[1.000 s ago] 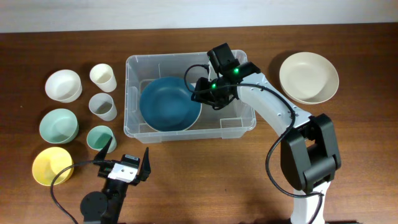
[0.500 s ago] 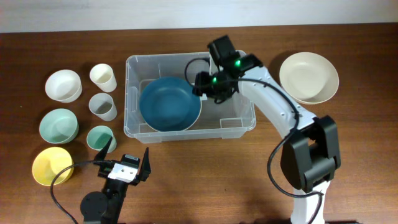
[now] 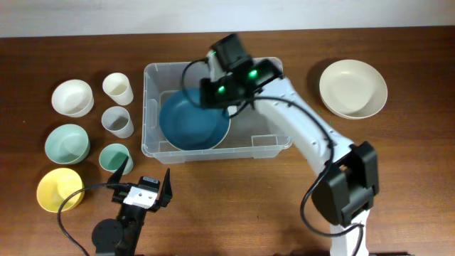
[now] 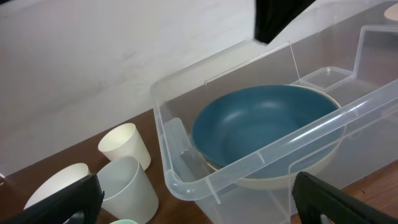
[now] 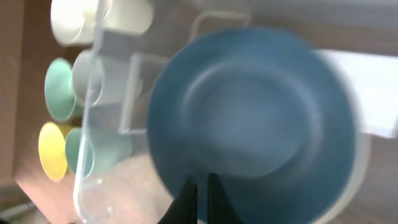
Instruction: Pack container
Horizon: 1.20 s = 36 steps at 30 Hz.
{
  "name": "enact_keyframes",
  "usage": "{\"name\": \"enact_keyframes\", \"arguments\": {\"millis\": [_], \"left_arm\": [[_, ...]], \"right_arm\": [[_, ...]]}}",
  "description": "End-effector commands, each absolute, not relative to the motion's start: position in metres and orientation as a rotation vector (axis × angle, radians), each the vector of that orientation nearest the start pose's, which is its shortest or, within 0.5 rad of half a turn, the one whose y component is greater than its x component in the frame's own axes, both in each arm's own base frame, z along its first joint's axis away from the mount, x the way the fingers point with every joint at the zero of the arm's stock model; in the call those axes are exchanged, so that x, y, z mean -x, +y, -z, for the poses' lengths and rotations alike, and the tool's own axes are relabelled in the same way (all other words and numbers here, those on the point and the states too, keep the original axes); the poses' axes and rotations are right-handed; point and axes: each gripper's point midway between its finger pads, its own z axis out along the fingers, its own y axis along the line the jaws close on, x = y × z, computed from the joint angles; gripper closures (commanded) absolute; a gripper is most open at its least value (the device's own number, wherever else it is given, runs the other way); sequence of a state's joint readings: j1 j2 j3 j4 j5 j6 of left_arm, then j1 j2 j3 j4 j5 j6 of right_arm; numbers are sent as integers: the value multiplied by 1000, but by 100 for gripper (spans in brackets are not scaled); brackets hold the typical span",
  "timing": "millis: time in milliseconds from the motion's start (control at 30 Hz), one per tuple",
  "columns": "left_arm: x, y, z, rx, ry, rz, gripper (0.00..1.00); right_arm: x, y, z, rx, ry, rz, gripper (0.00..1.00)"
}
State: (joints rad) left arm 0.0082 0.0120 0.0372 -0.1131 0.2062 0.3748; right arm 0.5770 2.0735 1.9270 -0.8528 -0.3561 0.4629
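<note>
Container (image 3: 272, 140): clear plastic, glossy, smooth.
Blue bowl (image 3: 193, 119): opaque, smooth, matt.
Table (image 3: 412, 178): dark brown wood, visible grain, low sheen.
Cream bowl (image 3: 353, 87), upper right of the frame: smooth, satin.
Cups (image 3: 117, 122), left of the frame: smooth, matt, material unclear.

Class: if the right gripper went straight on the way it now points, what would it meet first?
Probably the round dark-blue bowl in the clear plastic container, though blur hides the depth.
</note>
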Motion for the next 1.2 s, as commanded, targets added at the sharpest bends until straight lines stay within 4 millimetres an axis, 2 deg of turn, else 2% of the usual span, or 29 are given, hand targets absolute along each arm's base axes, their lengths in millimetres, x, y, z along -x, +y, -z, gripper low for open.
{"name": "enact_keyframes", "arguments": {"millis": [0, 167, 433, 667, 933, 1167], "left_arm": [[-241, -33, -160, -462, 1592, -126, 1], [-241, -33, -160, -462, 1592, -126, 1], [-241, -33, -160, -462, 1592, -126, 1], [-241, -33, -160, -462, 1592, -126, 1], [-241, -33, -160, -462, 1592, -126, 1], [-241, -33, -160, -462, 1592, -126, 1]], "right_arm": [[-390, 358, -169, 388, 2679, -769, 96], [-372, 379, -163, 513, 2668, -749, 96], [-368, 386, -132, 553, 2715, -706, 96], [-359, 396, -120, 672, 2702, -686, 96], [-352, 403, -93, 714, 2750, -684, 96], [-347, 409, -92, 730, 2754, -742, 96]]}}
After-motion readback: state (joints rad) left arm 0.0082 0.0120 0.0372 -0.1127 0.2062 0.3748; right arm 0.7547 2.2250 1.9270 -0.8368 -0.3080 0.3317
